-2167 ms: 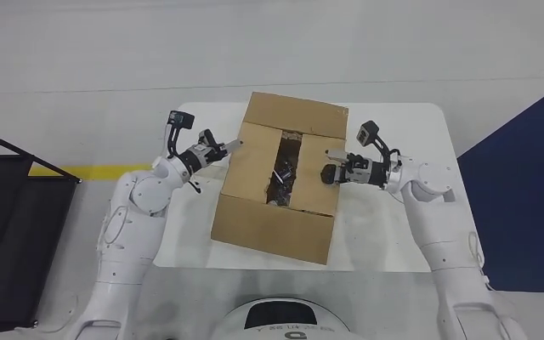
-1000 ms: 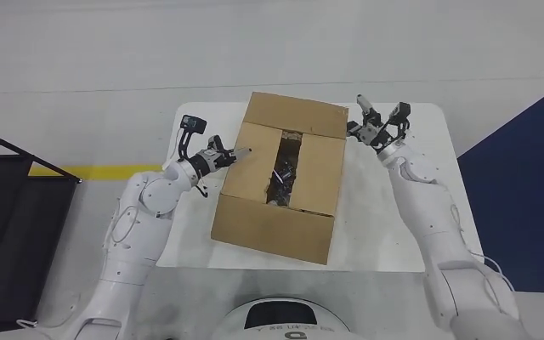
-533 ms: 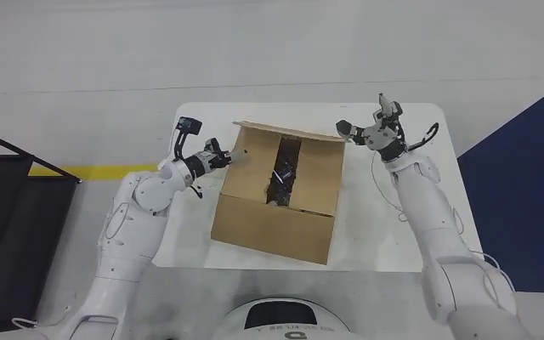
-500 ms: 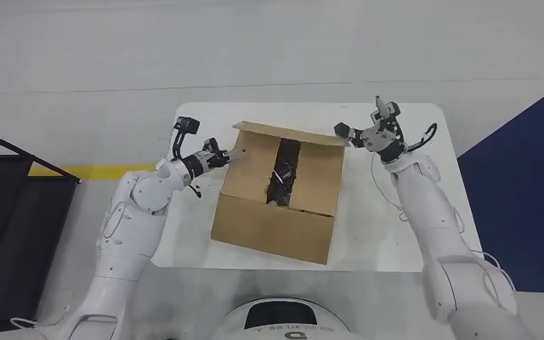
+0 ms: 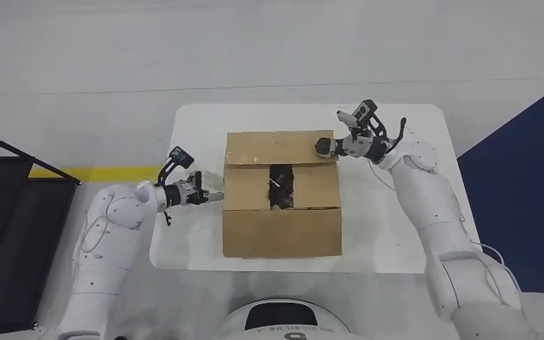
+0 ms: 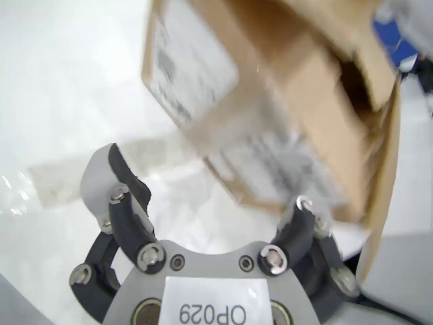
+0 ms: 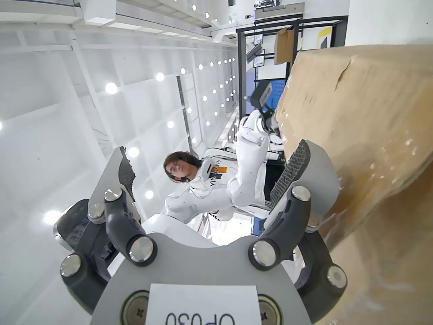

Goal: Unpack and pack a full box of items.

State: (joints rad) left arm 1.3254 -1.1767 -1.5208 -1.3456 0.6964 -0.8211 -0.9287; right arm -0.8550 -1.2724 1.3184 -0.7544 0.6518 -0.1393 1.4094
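Observation:
A brown cardboard box (image 5: 280,229) stands square on the white table (image 5: 197,127). Its two side flaps lie over the top, and a narrow gap shows dark items (image 5: 280,185) inside. The far flap (image 5: 272,148) is folded in over the top and the near flap spreads outward. My left gripper (image 5: 212,195) is open, level with the box's left side and just short of it. In the left wrist view the left gripper (image 6: 209,187) faces the box (image 6: 270,79) and its white label (image 6: 192,76). My right gripper (image 5: 327,146) is open at the far right corner. One fingertip (image 7: 297,167) rests on the cardboard (image 7: 372,120).
Bare table lies left of the box and a wider strip lies right of it (image 5: 391,212). A black frame (image 5: 21,221) stands on the floor beyond the table's left end. A dark blue panel (image 5: 510,178) is on the right.
The box has turned from slanted to square with the table and slid toward me. The left gripper has drawn back along its left side. The right gripper has moved up and over to the far right corner.

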